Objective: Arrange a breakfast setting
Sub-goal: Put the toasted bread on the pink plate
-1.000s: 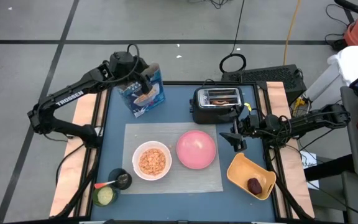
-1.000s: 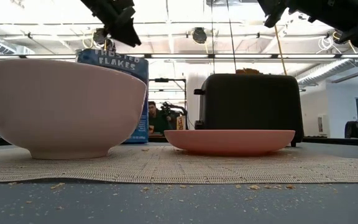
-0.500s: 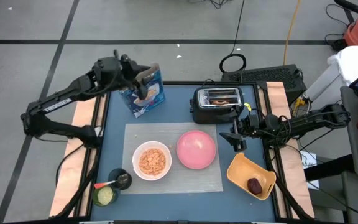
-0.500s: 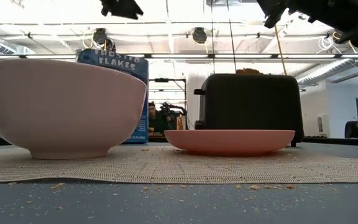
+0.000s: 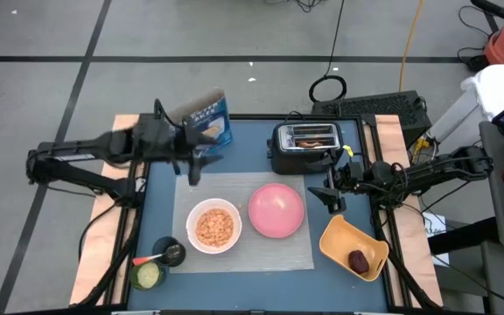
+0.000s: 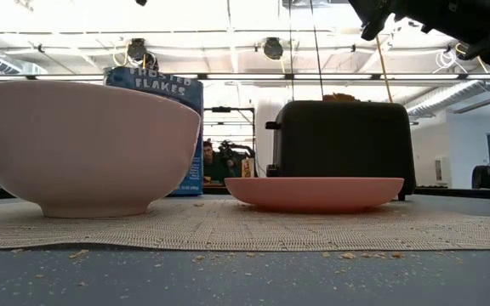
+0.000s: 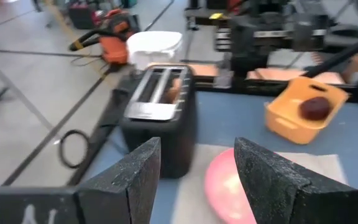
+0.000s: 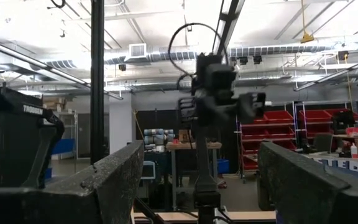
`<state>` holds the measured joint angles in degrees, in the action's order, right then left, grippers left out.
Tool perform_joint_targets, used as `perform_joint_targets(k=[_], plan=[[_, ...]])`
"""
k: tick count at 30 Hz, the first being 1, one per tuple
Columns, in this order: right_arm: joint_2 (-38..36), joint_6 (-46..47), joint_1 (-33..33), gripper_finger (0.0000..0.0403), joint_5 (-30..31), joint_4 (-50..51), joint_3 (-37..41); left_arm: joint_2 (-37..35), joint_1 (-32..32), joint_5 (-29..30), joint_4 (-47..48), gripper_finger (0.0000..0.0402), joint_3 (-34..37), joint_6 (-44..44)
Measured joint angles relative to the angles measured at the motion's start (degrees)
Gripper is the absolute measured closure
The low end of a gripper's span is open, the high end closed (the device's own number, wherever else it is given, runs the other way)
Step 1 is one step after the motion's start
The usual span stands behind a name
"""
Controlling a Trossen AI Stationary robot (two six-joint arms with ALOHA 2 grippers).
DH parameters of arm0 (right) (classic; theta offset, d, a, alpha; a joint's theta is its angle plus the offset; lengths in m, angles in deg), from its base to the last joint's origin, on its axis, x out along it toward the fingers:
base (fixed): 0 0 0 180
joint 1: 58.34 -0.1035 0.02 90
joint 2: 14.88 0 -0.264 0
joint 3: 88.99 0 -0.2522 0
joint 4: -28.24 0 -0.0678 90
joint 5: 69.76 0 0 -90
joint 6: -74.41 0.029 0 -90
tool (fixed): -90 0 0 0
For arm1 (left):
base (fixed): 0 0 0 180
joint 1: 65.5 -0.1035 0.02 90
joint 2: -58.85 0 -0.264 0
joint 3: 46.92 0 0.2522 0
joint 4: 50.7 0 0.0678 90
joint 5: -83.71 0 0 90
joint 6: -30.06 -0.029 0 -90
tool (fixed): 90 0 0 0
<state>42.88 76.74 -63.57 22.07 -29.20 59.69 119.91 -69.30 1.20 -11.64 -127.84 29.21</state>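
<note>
While the left jaws (image 5: 192, 166) hang spread and empty beside the cereal box (image 5: 206, 129), I'd go for the toast slice (image 7: 174, 89) in the toaster (image 5: 303, 145) ahead: drop vertically, pinch its edge. Right jaws (image 5: 331, 197) spread, idle.

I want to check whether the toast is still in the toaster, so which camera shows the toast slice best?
The high view: it looks straight down into the toaster, where the toast slice sits in a slot. The left wrist view shows it blurred, edge-on in the slot. The low view shows only its top edge above the toaster. The right wrist view misses it.
</note>
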Motion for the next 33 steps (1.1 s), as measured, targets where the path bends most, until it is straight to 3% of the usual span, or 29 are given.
perform_joint_targets(k=[6, 10, 16, 24, 33], plan=[[0.0, 0.0, 0.0, 0.0099, 0.2, 0.4, 0.0, 0.0, 5.1, 0.7, -16.5, 0.0190, 11.3, 1.8], [0.0, 1.0, 0.0, 0.0103, 3.5, 2.0, -0.1, 0.0, 6.7, 2.0, -25.4, 0.0190, 18.1, 3.0], [0.0, 1.3, 0.0, 0.0119, 4.4, 11.9, -3.7, 0.0, 8.7, 3.4, -36.0, 0.0190, 26.8, 5.3], [0.0, 1.1, 2.7, 0.0122, 4.4, 36.8, -15.5, 0.0, 11.5, 3.7, -49.6, 0.0190, 35.6, 7.6], [0.0, -6.1, 8.9, 0.0122, 4.4, 70.2, -30.7, 0.0, 11.8, 3.7, -51.0, 0.0190, 36.7, 6.6]])
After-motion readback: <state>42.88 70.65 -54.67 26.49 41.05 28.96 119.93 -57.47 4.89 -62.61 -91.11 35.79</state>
